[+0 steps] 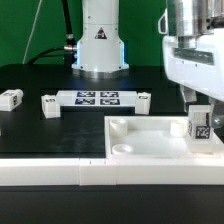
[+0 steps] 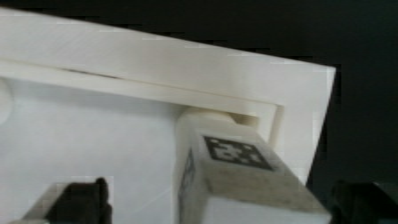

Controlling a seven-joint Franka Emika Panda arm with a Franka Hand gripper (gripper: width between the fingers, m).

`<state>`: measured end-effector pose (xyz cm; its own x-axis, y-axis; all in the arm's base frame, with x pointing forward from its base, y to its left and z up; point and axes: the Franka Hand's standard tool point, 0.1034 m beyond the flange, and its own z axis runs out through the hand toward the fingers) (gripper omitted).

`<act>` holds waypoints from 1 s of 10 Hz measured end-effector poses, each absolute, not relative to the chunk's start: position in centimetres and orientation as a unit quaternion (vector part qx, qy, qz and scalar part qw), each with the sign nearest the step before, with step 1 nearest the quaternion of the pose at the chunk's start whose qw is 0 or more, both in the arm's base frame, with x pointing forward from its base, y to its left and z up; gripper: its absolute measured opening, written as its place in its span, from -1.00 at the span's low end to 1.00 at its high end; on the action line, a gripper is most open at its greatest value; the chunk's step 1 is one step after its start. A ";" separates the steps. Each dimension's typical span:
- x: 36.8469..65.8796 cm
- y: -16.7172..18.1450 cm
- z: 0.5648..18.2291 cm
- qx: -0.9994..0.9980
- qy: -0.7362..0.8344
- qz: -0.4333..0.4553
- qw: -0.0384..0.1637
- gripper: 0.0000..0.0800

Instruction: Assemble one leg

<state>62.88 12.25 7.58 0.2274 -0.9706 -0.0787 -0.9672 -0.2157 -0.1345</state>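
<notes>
Exterior view: whole scene. Gripper at right of frame, open around a leg that stands upright at the right end of the white panel, lower right. Leg's long axis vertical, tag face toward camera. Marker board lies at centre, near the arm base. Three loose legs on the black table: one at far left, one just left of the board, one at the board's right end. White ledge runs along the lower frame. Green background across the upper frame.

Wrist view only: close look down at the leg, lower centre of frame, tag on its visible face, one end reaching up toward a raised edge of the panel. Contact there too blurred to tell. Black fingertips at lower left and lower right corners, either side of the leg, open about it. Black table fills the right edge and top. Loose legs and board not visible here.
</notes>
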 end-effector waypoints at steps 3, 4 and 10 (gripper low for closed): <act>62.9 12.5 7.6 -0.872 0.484 -0.023 0.075 0.62; 62.8 12.6 7.6 -0.903 0.424 -0.025 0.072 0.62; 63.2 11.8 7.4 -0.994 0.088 -0.042 0.045 0.62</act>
<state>63.20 11.81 7.42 0.9808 -0.1793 0.0763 -0.1717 -0.9804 -0.0971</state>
